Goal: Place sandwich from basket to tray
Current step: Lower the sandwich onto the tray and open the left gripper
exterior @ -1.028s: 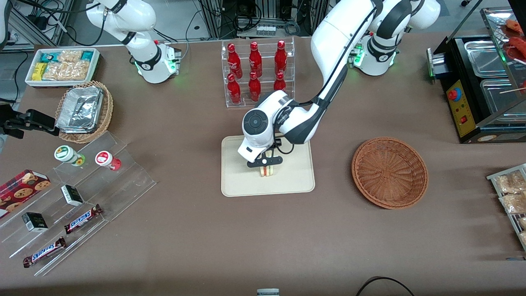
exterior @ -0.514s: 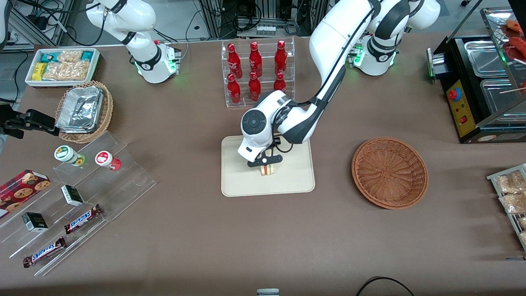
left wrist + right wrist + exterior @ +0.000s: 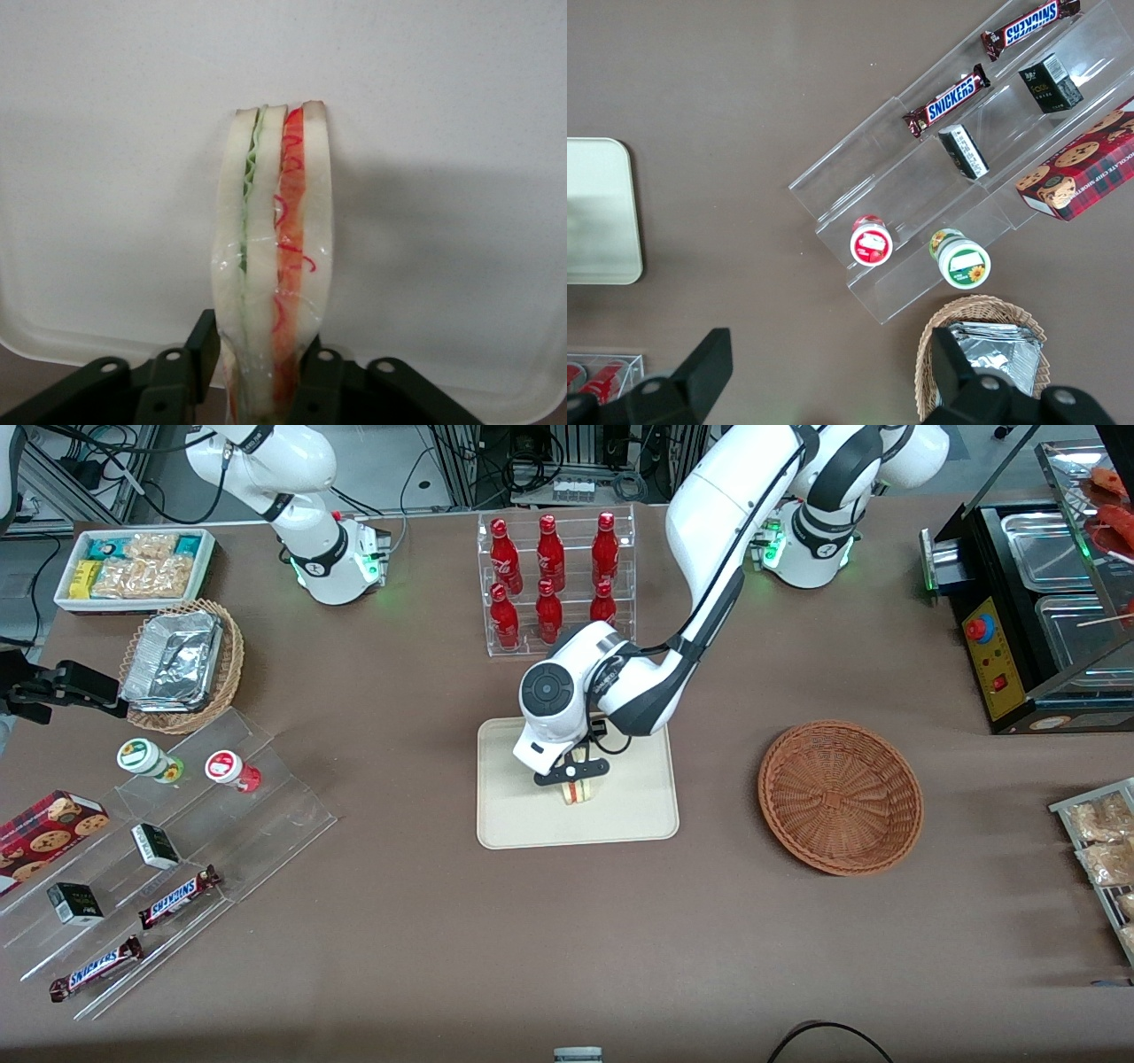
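Barely anything moved vs a sec ago imo: gripper (image 3: 577, 780) drifted a hair farther from the front cam, sandwich went w/ it, rest of the table looks identical.

Sweeping the front cam from the parked arm's end: white snack bin (image 3: 135, 567), tan wicker basket w/ foil containers (image 3: 181, 662), then the clear stepped shelf (image 3: 177, 850) w/ two small jars, little dark boxes and Snickers bars, plus a cookie box (image 3: 49, 828) at the table edge. Mid table there's the acrylic rack of red bottles (image 3: 554, 580), farther from the cam than the tray.

Tray (image 3: 523, 819) sits mid table, and my working arm hangs over it. Gripper's low over the tray, roughly its middle. Sandwich (image 3: 578, 791) is standing on edge betw the fingers, over the tray. Wrist cam is clearer: black fingers (image 3: 200, 350) are clamped on the sandwich (image 3: 275, 257) from both bread sides, green layer on one half, red-orange on the other, wrapped in clear film. Cream tray surface (image 3: 443, 133) fills everything around it. Can't tell if the tip is actually touching the tray or just above it.

Brown woven basket (image 3: 840, 795) is toward the working arm's end, well apart from the tray, nothing in it. Near that end: black warmer unit (image 3: 1019, 629) w/ steel pans, and a rack of snack bags (image 3: 1103, 850) at the edge.
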Tool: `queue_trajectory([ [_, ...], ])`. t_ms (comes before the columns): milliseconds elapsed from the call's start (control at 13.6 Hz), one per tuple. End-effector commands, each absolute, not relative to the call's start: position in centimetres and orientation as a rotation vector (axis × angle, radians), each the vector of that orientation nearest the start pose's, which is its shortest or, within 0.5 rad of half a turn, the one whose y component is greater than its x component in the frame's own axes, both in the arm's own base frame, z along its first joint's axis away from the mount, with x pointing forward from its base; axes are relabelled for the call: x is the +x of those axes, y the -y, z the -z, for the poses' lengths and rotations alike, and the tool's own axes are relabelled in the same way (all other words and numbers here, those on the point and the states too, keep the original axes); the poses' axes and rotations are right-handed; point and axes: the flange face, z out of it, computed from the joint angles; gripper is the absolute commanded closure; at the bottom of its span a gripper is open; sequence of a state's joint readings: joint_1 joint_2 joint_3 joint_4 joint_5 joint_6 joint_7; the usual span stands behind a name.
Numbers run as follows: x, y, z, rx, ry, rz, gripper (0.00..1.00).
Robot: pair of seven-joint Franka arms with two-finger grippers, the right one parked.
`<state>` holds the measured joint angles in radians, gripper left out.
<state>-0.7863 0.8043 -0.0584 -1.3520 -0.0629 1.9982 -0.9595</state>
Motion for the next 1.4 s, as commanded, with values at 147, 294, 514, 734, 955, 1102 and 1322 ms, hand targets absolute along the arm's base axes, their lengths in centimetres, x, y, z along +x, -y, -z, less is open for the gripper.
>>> queue_trajectory([
  [147, 48.7, 54.1, -24.8, -3.065, 0.268, -0.226, 0.00],
  [294, 49.0, 53.9, -27.2, -3.076, 0.277, -0.212, 0.00],
  [514, 49.1, 53.3, -31.3, -3.083, 0.273, -0.202, 0.00],
  [734, 48.6, 52.4, -36.5, -3.085, 0.263, -0.197, 0.00],
  [955, 51.2, 49.2, -39.5, -3.107, 0.256, -0.189, 0.00],
  [1102, 51.9, 48.0, -40.1, -3.122, 0.081, -0.200, 0.00],
  [1322, 54.9, 43.5, -41.9, -3.134, -0.062, -0.203, 0.00],
])
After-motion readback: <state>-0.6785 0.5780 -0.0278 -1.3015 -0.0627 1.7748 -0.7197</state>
